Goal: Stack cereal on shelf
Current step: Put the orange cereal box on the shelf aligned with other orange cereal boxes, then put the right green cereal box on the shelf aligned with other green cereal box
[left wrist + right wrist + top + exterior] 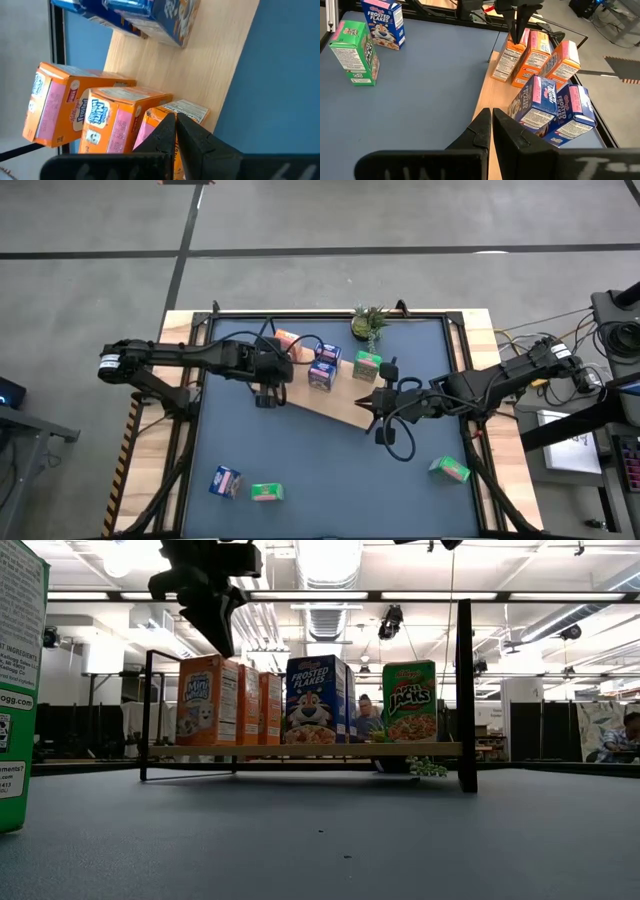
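Behind orange cereal boxes [232,700], third barely shows.

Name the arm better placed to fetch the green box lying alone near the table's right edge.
Right. Its tool sits at the shelf's near end, closer to that green box; the left tool is across the shelf.

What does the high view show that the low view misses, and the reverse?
Only the high view shows both arms whole, the right claw at the shelf's near edge, and three loose boxes on the table: blue, green, green. Only the low view shows box fronts, such as Frosted Flakes, and the room behind. Both show the boxes standing on the shelf and the left claw over the orange ones.
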Action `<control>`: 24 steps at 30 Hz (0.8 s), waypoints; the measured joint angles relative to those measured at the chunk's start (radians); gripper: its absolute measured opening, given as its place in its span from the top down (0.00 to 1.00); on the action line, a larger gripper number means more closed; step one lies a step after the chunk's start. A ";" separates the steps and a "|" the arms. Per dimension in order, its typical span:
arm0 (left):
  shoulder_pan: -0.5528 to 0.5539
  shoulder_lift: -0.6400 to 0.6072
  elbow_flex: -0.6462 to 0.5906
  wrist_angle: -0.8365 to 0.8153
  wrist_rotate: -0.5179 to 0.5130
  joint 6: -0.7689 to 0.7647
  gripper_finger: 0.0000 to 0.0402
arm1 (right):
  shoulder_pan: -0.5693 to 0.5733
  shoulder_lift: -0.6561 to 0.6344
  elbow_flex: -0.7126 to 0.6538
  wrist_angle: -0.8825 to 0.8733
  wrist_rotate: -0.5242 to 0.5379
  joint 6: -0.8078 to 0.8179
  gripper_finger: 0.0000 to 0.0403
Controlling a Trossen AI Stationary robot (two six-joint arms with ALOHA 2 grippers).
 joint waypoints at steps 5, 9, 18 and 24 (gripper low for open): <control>0.000 0.000 -0.001 0.007 -0.001 -0.003 1.00 | 0.000 0.000 0.000 0.000 -0.003 0.002 0.98; -0.001 -0.004 -0.001 0.007 -0.001 -0.010 1.00 | 0.000 0.000 0.000 0.000 -0.003 0.006 0.98; -0.061 -0.060 0.060 0.041 0.001 -0.064 1.00 | 0.000 0.000 0.005 -0.011 -0.064 0.119 0.98; -0.177 -0.115 0.036 0.235 0.001 -0.091 1.00 | 0.018 0.005 0.012 -0.008 -0.321 0.266 0.98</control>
